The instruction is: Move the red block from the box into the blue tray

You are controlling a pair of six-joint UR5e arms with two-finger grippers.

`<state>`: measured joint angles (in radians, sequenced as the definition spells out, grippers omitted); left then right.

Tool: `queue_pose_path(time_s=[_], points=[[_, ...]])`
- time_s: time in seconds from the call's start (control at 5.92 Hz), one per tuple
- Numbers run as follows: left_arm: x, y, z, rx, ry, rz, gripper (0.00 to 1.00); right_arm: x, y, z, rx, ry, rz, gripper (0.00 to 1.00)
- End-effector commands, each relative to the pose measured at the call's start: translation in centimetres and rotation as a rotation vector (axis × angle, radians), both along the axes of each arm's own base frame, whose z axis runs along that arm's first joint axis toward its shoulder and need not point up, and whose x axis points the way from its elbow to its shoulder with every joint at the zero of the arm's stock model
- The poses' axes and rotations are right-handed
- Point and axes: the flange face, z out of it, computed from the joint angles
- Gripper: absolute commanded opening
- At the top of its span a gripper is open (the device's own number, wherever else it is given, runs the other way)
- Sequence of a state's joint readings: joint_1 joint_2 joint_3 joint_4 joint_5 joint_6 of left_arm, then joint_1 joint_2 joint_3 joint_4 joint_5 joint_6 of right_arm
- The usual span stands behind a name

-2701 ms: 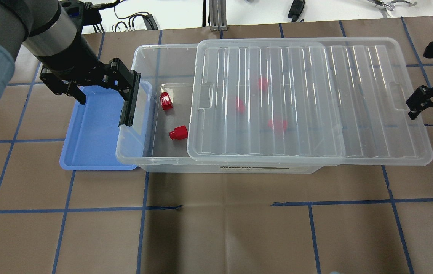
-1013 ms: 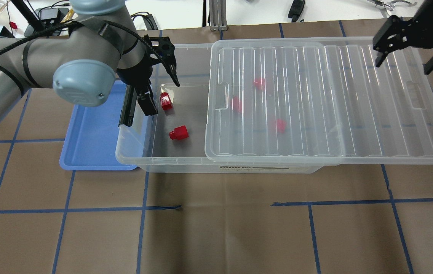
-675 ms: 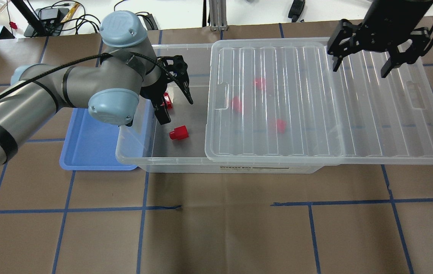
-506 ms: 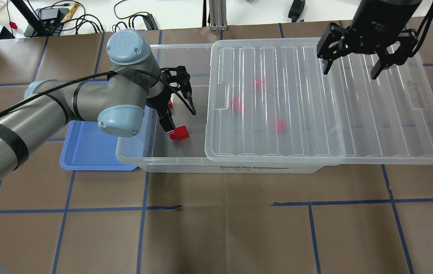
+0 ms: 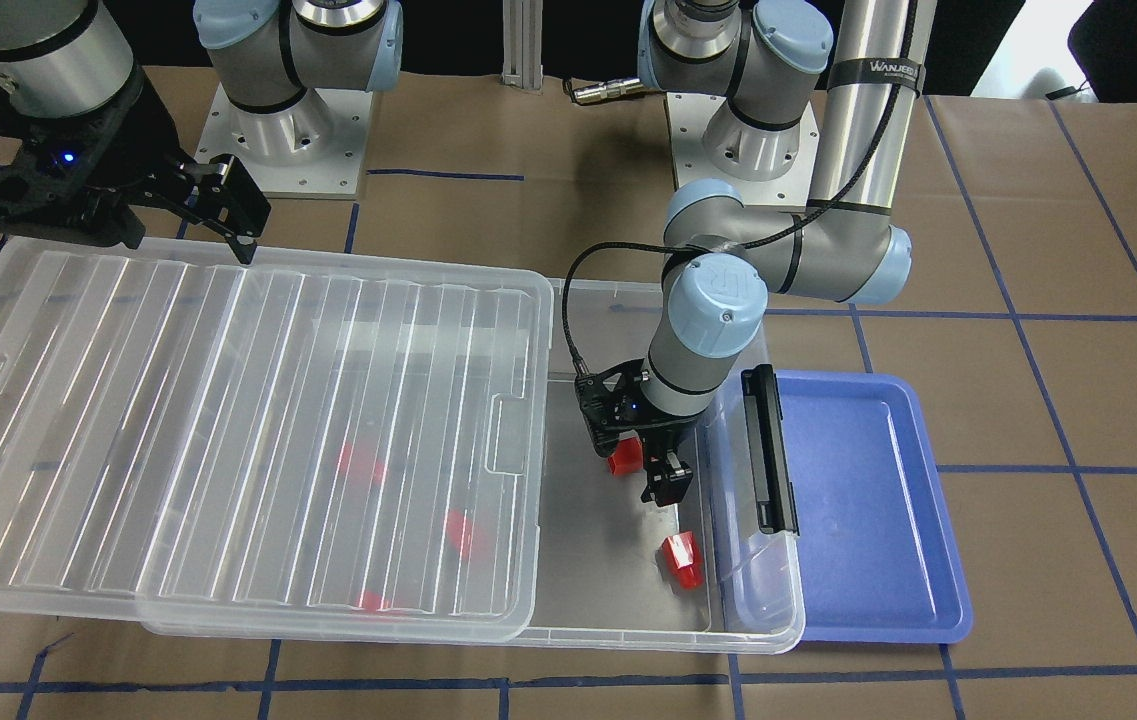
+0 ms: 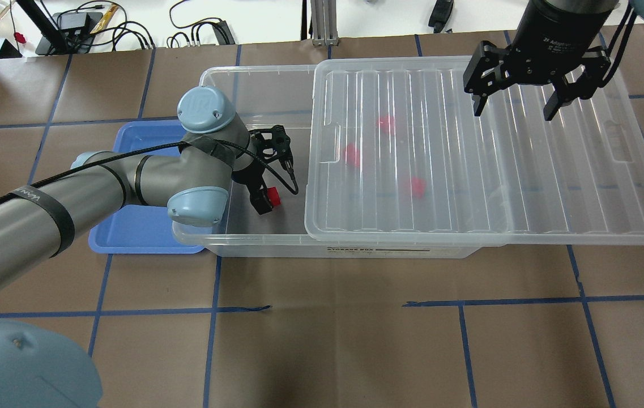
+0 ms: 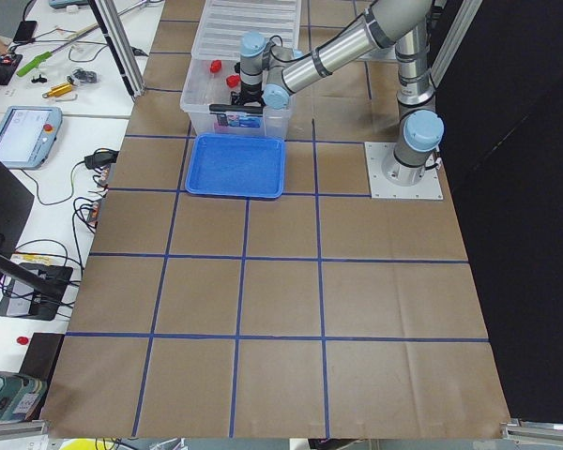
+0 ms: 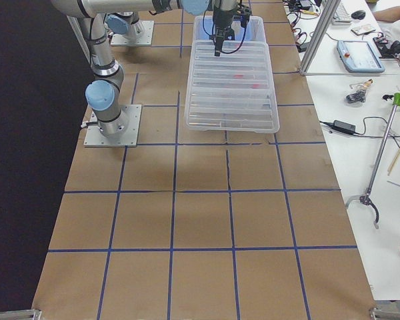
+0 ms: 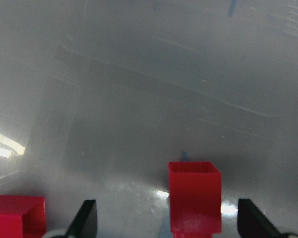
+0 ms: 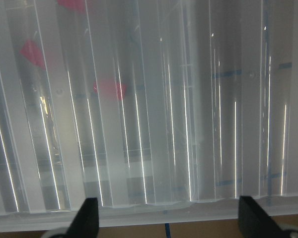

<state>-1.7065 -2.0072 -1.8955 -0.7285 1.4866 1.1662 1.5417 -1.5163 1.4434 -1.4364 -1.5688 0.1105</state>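
Observation:
The red block (image 6: 273, 196) lies on the floor of the open end of the box (image 6: 242, 245). My left gripper (image 6: 272, 190) is open, low inside the box, one finger on each side of the block. In the left wrist view the block (image 9: 194, 203) stands between the fingertips (image 9: 85, 218), nearer the right one. It also shows in the front view (image 5: 625, 456). The blue tray (image 6: 129, 226) lies against the box's left end, holding nothing I can see. My right gripper (image 6: 514, 112) is open and empty above the lid (image 6: 525, 170).
A tapered red piece (image 5: 683, 560) lies in the box's far corner; the overhead view hides it behind my left arm. Blurred red pieces (image 6: 351, 154) show through the lid, which covers the box's right part. The black latch bar (image 5: 768, 460) stands between gripper and tray.
My left gripper moved from over the tray into the box, past the tapered piece, and now straddles the red block. The lid slid right. My right gripper moved above the lid.

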Motion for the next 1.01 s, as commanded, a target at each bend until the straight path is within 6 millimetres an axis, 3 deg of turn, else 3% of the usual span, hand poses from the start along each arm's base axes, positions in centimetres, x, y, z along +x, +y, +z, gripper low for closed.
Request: queue_pose_path(time_s=[0.0, 0.17, 0.51, 0.68, 0.84], points=[[0.0, -0.1, -1.0, 0.010, 0.000, -0.020, 0.52, 0.0, -0.1, 0.2, -0.003, 0.002, -0.001, 1.00], [0.0, -0.1, -0.6, 0.005, -0.002, -0.014, 0.06, 0.0, -0.1, 0.1, 0.000, -0.001, -0.003, 1.00], [-0.1, -0.4, 1.9, -0.023, 0.002, -0.003, 0.04, 0.0, 0.0, -0.1, 0.004, -0.006, -0.005, 1.00], [0.3, -0.3, 5.9, -0.018, -0.004, 0.003, 0.04, 0.0, 0.0, -0.1, 0.004, -0.009, -0.005, 1.00], [0.4, -0.8, 11.9, -0.009, -0.009, 0.007, 0.04, 0.0, 0.0, -0.1, 0.004, -0.009, -0.005, 1.00]])
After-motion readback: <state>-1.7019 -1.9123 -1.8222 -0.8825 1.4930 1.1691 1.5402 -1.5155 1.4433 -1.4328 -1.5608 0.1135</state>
